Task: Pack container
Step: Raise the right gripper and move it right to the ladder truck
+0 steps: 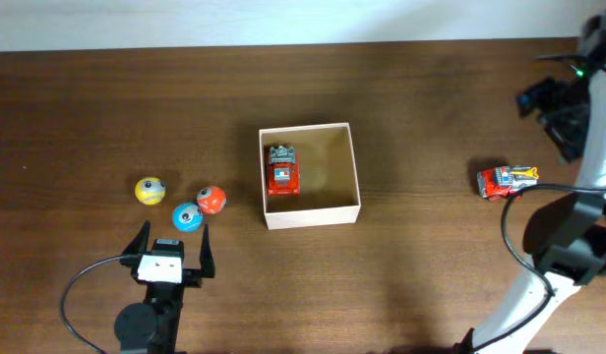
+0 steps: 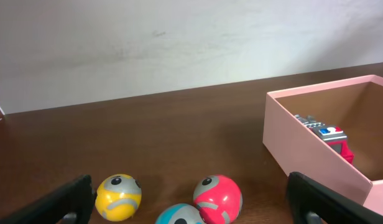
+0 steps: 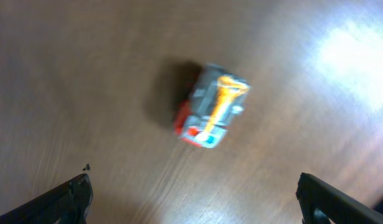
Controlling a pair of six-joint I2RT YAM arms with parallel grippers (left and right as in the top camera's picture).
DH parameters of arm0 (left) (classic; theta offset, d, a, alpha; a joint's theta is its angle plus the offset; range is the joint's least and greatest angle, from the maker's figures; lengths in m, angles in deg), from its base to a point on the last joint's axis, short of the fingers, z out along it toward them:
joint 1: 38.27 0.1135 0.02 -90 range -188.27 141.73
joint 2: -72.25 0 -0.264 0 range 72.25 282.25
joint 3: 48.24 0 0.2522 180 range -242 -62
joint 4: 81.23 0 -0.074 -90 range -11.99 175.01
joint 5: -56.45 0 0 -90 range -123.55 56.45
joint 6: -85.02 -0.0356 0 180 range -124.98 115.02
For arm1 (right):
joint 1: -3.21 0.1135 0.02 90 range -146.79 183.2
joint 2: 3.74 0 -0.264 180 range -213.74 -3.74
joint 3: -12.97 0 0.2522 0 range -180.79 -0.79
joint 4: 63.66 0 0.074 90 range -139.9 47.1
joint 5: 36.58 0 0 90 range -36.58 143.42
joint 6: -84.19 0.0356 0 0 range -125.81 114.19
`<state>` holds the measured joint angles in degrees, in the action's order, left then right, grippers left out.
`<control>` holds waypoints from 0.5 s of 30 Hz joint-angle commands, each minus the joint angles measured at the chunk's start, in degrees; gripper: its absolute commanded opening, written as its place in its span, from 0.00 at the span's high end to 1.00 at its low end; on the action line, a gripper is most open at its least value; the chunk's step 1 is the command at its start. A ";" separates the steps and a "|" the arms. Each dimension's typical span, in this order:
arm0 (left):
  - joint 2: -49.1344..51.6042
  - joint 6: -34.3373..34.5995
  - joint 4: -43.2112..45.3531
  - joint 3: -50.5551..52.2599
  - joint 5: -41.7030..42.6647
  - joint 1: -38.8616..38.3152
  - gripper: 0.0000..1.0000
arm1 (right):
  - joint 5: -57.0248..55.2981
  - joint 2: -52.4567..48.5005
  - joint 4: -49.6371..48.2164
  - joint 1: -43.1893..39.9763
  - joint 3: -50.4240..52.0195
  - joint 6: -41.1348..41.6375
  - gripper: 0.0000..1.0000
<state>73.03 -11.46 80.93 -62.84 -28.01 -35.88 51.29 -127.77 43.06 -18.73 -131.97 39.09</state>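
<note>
L gripper (image 1: 175, 234) at lower left of overhead frame, jaws spread wide, nothing held; blue ball (image 1: 187, 217) just past its tips, w/ red ball (image 1: 211, 200) touching it and yellow ball (image 1: 151, 190) near, all on the counter (image 1: 431, 88). Container (image 1: 310, 214) sits mid-frame, open top, red toy truck (image 1: 282, 169) in its left half. 2nd truck (image 1: 507, 181) at right of frame, well apart from container; R gripper (image 3: 193, 198) at upper right, released, jaws wide, truck blurry in its wrist view.
</note>
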 commanded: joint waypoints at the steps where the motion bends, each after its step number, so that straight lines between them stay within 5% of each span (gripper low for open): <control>1: -0.42 -0.92 -0.07 0.35 -0.37 0.11 0.01 | -0.02 1.51 -0.33 -1.84 4.37 8.50 0.01; 15: -0.42 -0.92 -0.07 0.35 -0.37 0.13 0.01 | 0.61 1.51 -18.80 -2.03 27.23 11.54 0.01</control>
<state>73.03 -11.46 80.93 -62.84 -27.99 -35.88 51.93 -127.44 26.45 -20.98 -106.83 49.35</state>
